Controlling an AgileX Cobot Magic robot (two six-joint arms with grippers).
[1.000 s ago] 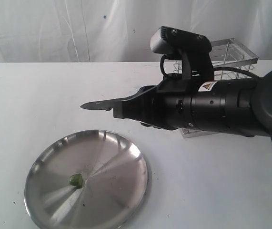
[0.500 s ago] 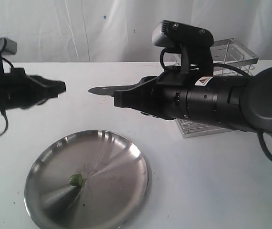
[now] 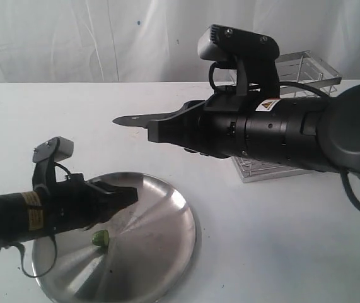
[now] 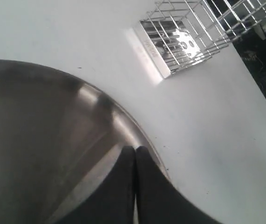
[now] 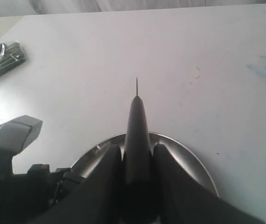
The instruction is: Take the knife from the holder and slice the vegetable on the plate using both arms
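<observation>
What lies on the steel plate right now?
A small green vegetable piece rests on the plate. The shut left claw hangs over the plate, covering part of its surface.

The exterior camera stands before the white table, slightly above it, facing the curtain behind, the plate nearest it. The left wrist camera sits low and close over that plate, looking past its rim to the wire holder. The right wrist camera looks from higher along the knife, down at the same plate and the left arm.
</observation>
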